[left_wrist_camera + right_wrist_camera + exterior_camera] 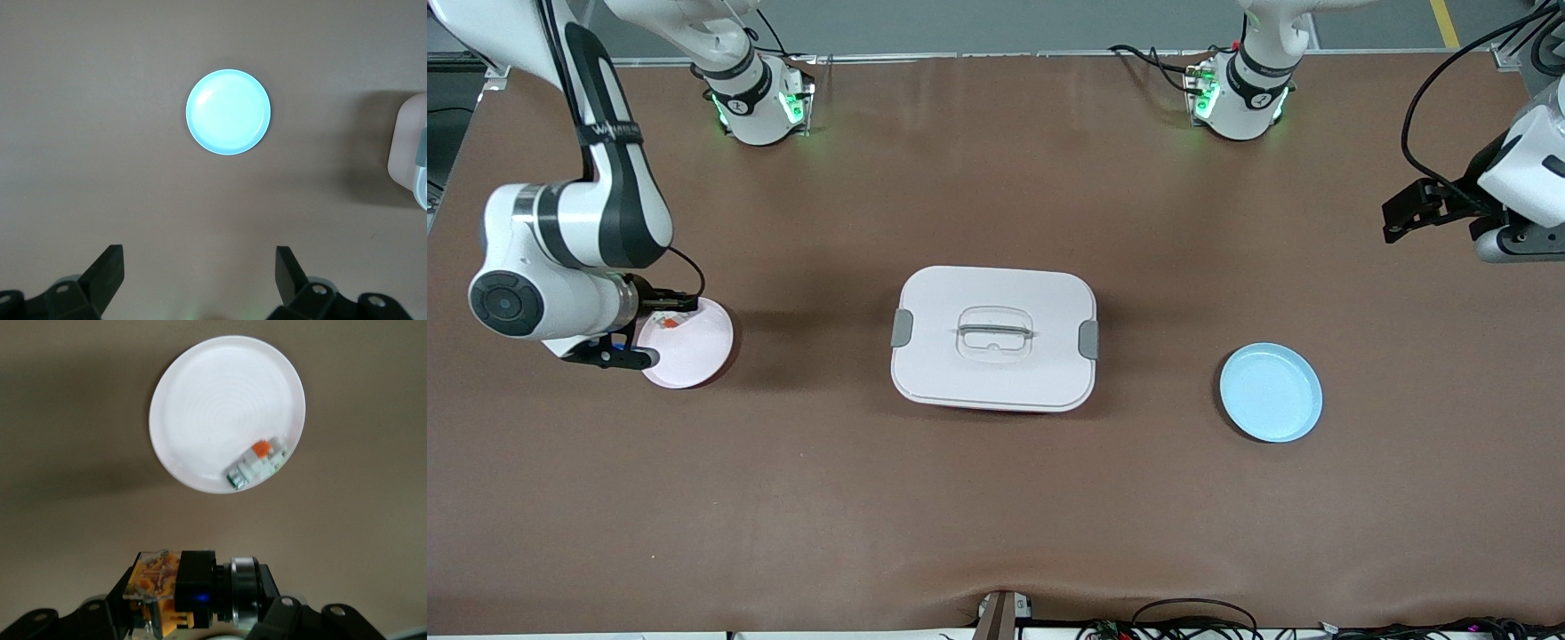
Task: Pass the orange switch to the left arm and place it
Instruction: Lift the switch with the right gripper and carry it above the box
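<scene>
My right gripper (645, 327) hangs over the pale pink plate (698, 351) at the right arm's end of the table. In the right wrist view it (200, 597) is shut on the orange switch (193, 583), a black block with an orange end and a silver ring, held above the table beside the plate (213, 400). The white box (993, 338) with grey latches sits mid-table. My left gripper (1405, 213) is open and empty, up in the air at the left arm's end; its wrist view shows the light blue plate on the table below.
A small green-grey-red item (257, 463) lies at the pink plate's rim. A light blue plate (1270, 392) sits between the box and the left arm's end, also in the left wrist view (228, 112), where a box corner (413, 153) shows.
</scene>
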Robot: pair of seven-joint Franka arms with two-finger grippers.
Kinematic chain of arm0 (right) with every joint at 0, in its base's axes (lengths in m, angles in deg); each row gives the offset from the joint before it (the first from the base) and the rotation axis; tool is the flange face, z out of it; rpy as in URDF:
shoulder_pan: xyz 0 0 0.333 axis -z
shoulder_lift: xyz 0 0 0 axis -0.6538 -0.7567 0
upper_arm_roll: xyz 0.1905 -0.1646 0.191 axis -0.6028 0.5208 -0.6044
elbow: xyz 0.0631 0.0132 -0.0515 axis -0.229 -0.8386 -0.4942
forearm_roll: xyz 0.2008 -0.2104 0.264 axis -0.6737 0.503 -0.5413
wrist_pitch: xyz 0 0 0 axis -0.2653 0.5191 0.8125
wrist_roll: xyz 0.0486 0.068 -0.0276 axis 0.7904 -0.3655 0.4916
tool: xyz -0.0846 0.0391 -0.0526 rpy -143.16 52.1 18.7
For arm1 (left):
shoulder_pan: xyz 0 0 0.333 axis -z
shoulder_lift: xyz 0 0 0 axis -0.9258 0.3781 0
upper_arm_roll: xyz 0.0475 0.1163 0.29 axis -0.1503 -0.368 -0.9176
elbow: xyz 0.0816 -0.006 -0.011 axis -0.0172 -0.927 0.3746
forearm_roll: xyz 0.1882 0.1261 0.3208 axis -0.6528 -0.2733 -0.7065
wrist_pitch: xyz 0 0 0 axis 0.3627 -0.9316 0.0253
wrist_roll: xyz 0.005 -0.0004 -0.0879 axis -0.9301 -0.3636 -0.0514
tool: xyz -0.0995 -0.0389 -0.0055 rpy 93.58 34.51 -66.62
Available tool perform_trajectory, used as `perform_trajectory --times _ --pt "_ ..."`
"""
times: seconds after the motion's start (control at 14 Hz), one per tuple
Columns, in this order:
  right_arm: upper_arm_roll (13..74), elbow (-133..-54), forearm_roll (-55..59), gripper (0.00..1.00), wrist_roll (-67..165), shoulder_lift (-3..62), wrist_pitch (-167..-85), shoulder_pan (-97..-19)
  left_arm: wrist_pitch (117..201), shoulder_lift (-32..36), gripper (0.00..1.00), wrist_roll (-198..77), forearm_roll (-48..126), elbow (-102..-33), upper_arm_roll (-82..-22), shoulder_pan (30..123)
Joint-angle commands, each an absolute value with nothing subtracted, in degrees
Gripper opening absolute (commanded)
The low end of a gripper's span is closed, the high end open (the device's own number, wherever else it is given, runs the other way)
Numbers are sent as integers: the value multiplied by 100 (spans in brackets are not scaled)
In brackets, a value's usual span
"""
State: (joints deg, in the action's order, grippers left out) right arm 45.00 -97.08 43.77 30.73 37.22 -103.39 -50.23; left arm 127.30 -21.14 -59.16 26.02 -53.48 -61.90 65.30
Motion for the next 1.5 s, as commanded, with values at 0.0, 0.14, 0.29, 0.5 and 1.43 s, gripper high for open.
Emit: perform_trajectory --times 0.0,0.14,0.29,0.5,1.43 --pt "4511 -8844 4279 39 2099 3655 -9311 -5601 12631 -2184 100 -5979 2499 -5349 -6158 6524" --pt "4511 -8501 3920 39 1544 3655 -8880 -5935 12631 -2184 100 -5979 2499 -5349 -6158 6524" --pt "4511 -8237 3254 39 816 3655 -8659 -6182 12631 -2184 100 -5987 2499 -5349 -6158 6524" --pt "4511 -7964 2198 39 -589 3638 -8623 -6612 12622 -2184 100 -5987 2516 -5349 -6123 6524" --pt "4511 -7655 -1143 39 -3362 3357 -10959 -7808 13184 -2184 100 -5979 4089 -5815 -5878 6524"
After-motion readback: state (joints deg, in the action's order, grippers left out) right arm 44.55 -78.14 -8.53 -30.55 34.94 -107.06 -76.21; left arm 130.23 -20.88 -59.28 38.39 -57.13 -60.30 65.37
